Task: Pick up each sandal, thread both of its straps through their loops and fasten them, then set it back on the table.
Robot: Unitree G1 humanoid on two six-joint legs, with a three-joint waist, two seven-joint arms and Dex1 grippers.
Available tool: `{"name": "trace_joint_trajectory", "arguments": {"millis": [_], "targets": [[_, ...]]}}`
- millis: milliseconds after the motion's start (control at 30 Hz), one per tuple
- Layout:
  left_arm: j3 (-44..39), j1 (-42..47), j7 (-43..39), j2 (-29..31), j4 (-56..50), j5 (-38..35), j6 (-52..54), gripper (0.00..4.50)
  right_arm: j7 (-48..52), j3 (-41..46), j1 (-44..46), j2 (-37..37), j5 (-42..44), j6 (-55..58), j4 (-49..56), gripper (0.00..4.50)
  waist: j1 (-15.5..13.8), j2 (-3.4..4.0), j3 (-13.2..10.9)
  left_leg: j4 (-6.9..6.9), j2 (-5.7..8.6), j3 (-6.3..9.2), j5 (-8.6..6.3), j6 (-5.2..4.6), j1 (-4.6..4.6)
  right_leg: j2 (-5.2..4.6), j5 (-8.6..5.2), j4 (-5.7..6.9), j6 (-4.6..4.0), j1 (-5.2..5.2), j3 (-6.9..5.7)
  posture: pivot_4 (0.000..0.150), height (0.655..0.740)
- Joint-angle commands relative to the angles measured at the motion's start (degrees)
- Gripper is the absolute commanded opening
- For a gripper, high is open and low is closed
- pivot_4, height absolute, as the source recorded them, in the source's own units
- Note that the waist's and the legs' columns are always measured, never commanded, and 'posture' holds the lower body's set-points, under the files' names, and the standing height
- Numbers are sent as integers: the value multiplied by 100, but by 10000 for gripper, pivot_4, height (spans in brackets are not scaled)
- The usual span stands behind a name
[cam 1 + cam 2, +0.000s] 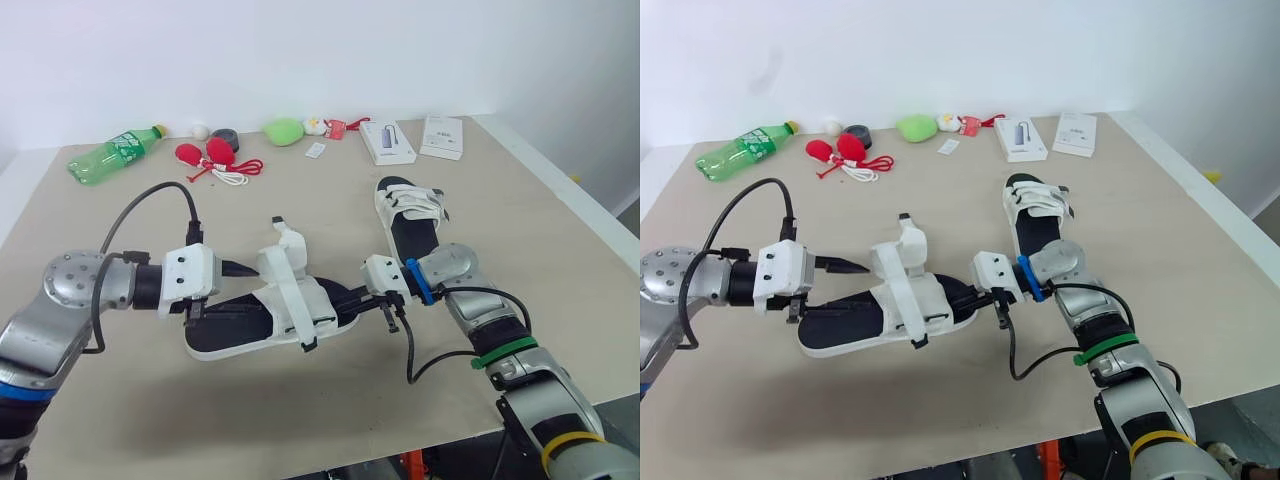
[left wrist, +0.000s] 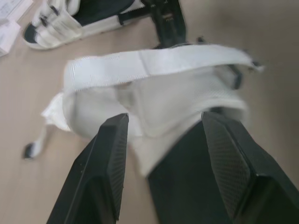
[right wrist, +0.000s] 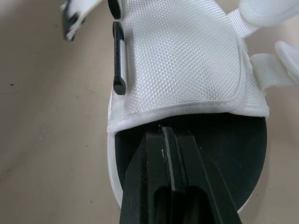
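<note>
The undone sandal is seen low on the desk, between the two pincers. Its long side is laid from left to right, with the left end a little nearer the robot. The white top part is set toward the right end, so the toe is judged to point right and the heel left.

The left pincer is held open. It is placed just left of the white top part, above the black footbed. Its fingers are spread partway, and a white strap is seen across the gap ahead of them. No touch can be made out there.

The right pincer is closed tight. Its tip is laid over the black footbed at the right end, just short of the white top part. It cannot be told if anything is pinched in it.

One strap is stood up from the sandal, not threaded. A black loop is seen at the edge of the white top part. The raised strap is nearer the left pincer, so it is judged that the strap should be taken by that one while the toe end is held down by the right.

The other sandal is laid further back on the right, pointing away from the robot, with its straps laid across it.
</note>
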State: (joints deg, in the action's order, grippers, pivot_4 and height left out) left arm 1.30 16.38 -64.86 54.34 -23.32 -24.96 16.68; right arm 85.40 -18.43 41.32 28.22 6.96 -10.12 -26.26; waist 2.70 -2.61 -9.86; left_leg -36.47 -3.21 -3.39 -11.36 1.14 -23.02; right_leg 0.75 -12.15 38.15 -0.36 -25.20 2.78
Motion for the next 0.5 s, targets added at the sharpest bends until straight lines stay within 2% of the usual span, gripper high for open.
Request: {"name": "trace_joint_trajectory", "arguments": {"millis": [33, 133, 267, 400, 500], "targets": [[-525, -143, 299, 128, -525, -1151, 1416, 25507, 46, -35, 87, -28, -84, -23, -139, 0, 4, 0, 0, 0, -1, -1, 0, 0, 1, 0, 0, 0, 0, 0, 1, 1500, 7400], [-933, -278, 880, 136, -730, -2689, 3044, 25507, 53, -42, 121, -75, -98, -31, -198, 0, 8, 0, 0, -1, -9, -1, 0, 0, 3, 5, 1, 1, 1, 0, 0, 1500, 7400], [-1220, -490, 1764, -2, -918, -4123, 4165, 25507, 59, -50, 130, -110, -108, -24, -217, 0, 16, 0, 0, -1, -12, 4, 0, 0, 6, 10, 2, 1, 3, 1, -2, 1500, 7400], [-1133, -487, 3227, -733, -915, -4816, 4414, 25507, 70, -54, 113, -108, -116, -27, -206, 0, 12, -1, 0, 0, -10, 12, 0, 1, 9, 10, 11, 2, 17, 6, -5, 1500, 7400], [-1063, -411, 3860, -1027, -875, -5020, 4531, 25507, 72, -54, 126, -114, -127, -26, -218, 0, 12, -1, 1, -2, -10, 21, 2, 3, 11, 12, 18, 2, 20, 9, -5, 1500, 7400]]}}
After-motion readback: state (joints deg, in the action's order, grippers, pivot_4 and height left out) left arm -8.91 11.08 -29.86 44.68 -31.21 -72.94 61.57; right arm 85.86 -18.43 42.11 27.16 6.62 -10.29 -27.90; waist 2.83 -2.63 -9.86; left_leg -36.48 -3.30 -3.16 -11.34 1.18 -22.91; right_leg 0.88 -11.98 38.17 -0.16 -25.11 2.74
